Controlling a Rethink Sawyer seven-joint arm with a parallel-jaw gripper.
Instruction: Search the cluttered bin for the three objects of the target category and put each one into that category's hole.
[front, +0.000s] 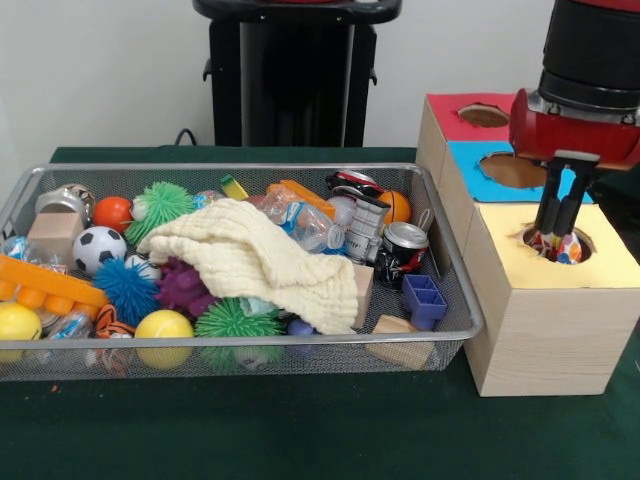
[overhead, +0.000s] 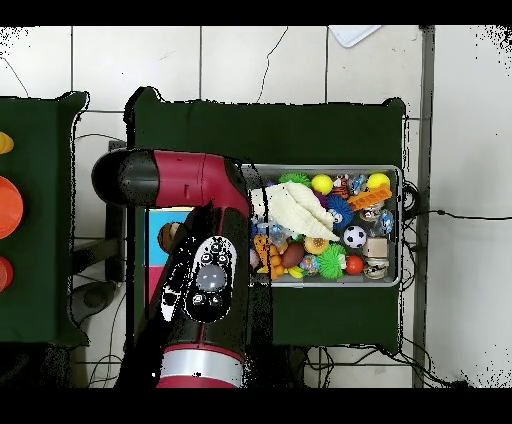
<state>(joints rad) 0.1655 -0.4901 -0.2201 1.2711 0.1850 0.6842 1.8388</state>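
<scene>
The wire mesh bin (front: 240, 342) sits on the green table, full of toys; it also shows in the overhead view (overhead: 400, 225). My gripper (front: 557, 232) hangs over the round hole of the yellow-topped wooden box (front: 610, 265). Its fingers stand close together, shut with nothing between them, against a white fabric piece with coloured dots (front: 566, 248) that sits in the mouth of the hole. No other dotted fabric piece shows plainly in the bin. In the overhead view the arm (overhead: 205, 270) hides the gripper and most of the boxes.
A cream cloth (front: 260, 255) lies over the bin's middle, among spiky balls, cans, a soccer ball (front: 97, 247) and blocks. Behind the yellow box stand a blue-topped box (front: 480, 185) and a red-topped box (front: 447, 118), each with a hole.
</scene>
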